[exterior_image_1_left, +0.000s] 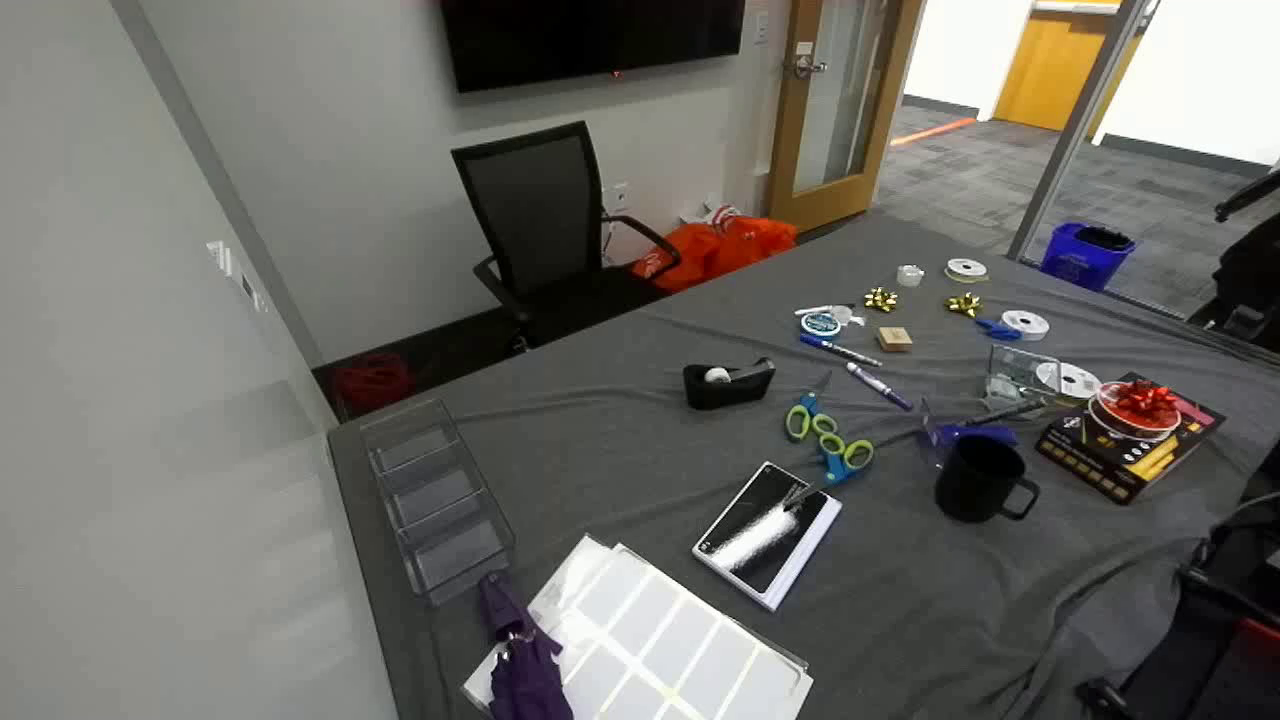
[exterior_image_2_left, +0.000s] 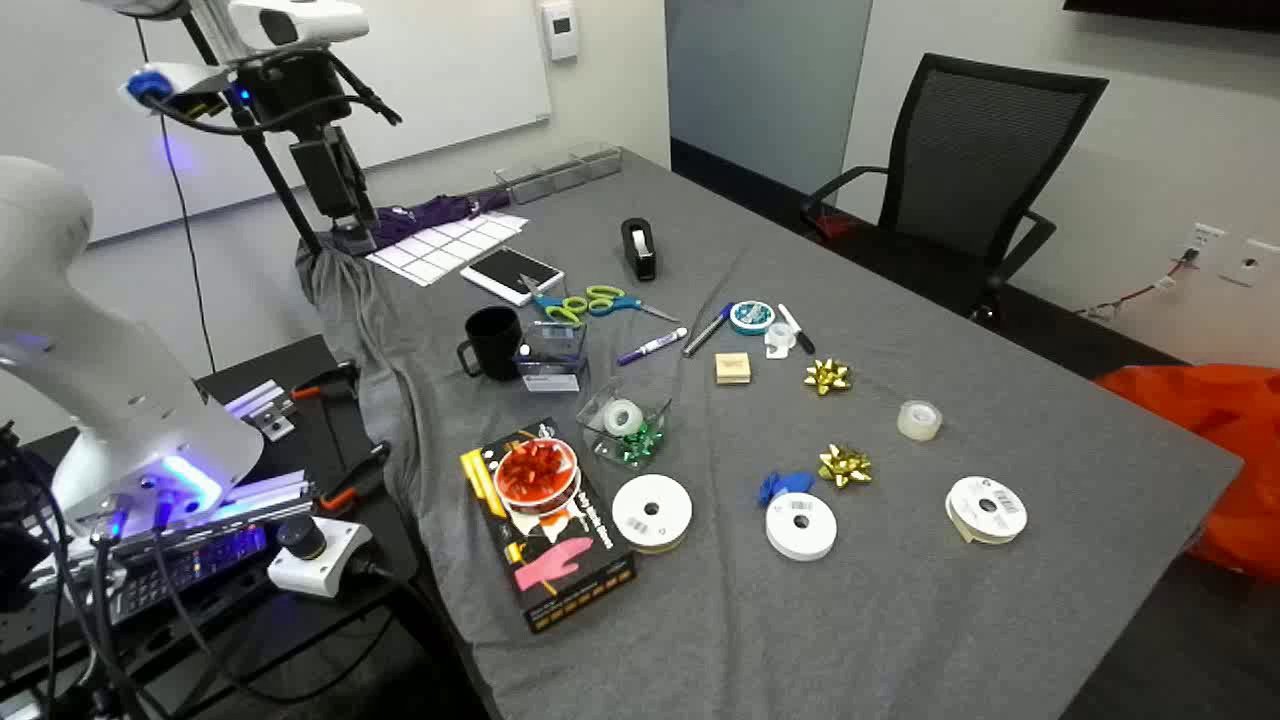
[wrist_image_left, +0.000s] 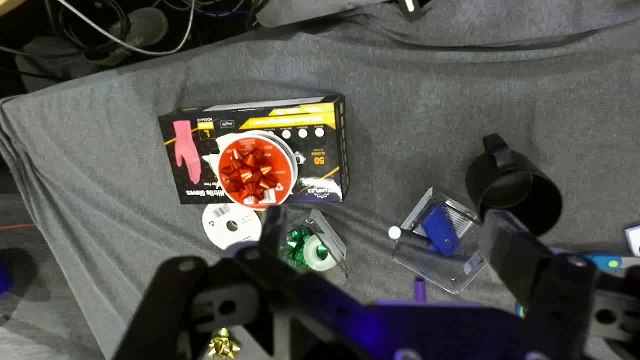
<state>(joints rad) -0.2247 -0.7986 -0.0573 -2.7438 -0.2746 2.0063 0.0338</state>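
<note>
I see the tool (wrist_image_left: 387, 232) hanging well above the grey-draped worktop (wrist_image_left: 405, 125), its fingers (wrist_image_left: 510, 242) spread with nothing between them, so I'd judge this a lining-up or a pause ahead of any grip. Past those fingers, the wrist view shows a small clear tray (wrist_image_left: 435, 272) nearest the gap, with a blue piece (wrist_image_left: 441, 230) inside and a white-tipped dark stick (wrist_image_left: 412, 237), perhaps a marker, overlapping its edge. Taking anything there would call for lowering the tool a good way and choosing the approach with care: the black mug (wrist_image_left: 482, 172) stands just beside the tray, near one finger's line, and could crowd it, and the stick might snag. By the opposite finger's line sits a clear container (wrist_image_left: 327, 230) holding a green bow (wrist_image_left: 298, 245) and a tape roll (wrist_image_left: 319, 252), a white spool (wrist_image_left: 232, 226) near it. Off to that same side of the tool lies a glove box (wrist_image_left: 320, 172) bearing a red bow (wrist_image_left: 249, 174); scissors (exterior_image_2_left: 630, 303) lie close by the other finger's line.
</note>
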